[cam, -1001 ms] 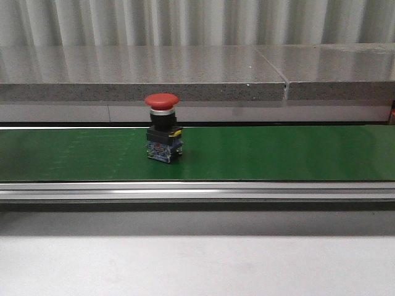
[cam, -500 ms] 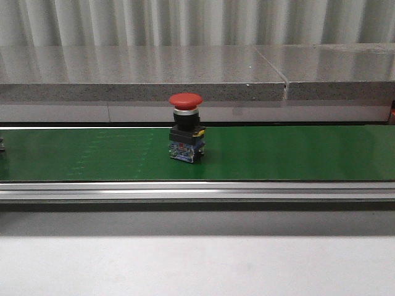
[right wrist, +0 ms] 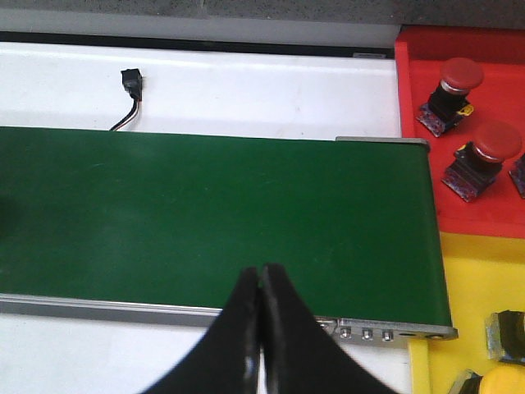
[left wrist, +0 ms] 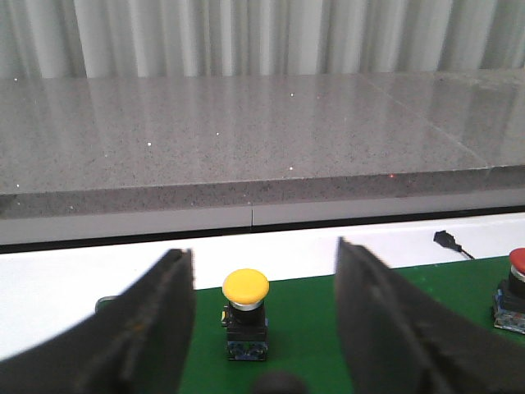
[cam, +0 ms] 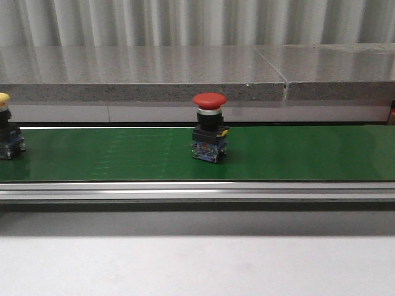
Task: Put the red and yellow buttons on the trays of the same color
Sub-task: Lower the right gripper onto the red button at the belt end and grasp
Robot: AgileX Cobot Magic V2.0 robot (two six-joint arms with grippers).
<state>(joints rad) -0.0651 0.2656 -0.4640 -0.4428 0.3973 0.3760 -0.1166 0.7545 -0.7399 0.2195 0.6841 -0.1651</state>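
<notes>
A red button (cam: 209, 127) stands upright near the middle of the green belt (cam: 308, 154), cap up, long axis vertical. At the belt's left edge a yellow button (cam: 7, 135) stands upright too (partly cut off in the front view). The left gripper (left wrist: 262, 328) has its jaws wide apart, the yellow button between them but untouched. The right gripper (right wrist: 261, 328) is pressed together, empty, over the belt's near rail. Beside the belt's right end lie a red tray (right wrist: 492, 213), holding at least three buttons, and a yellow tray (right wrist: 476, 279).

A factory-style workcell: green conveyor belt (cam: 296, 154) with aluminium rail (cam: 197, 191).
</notes>
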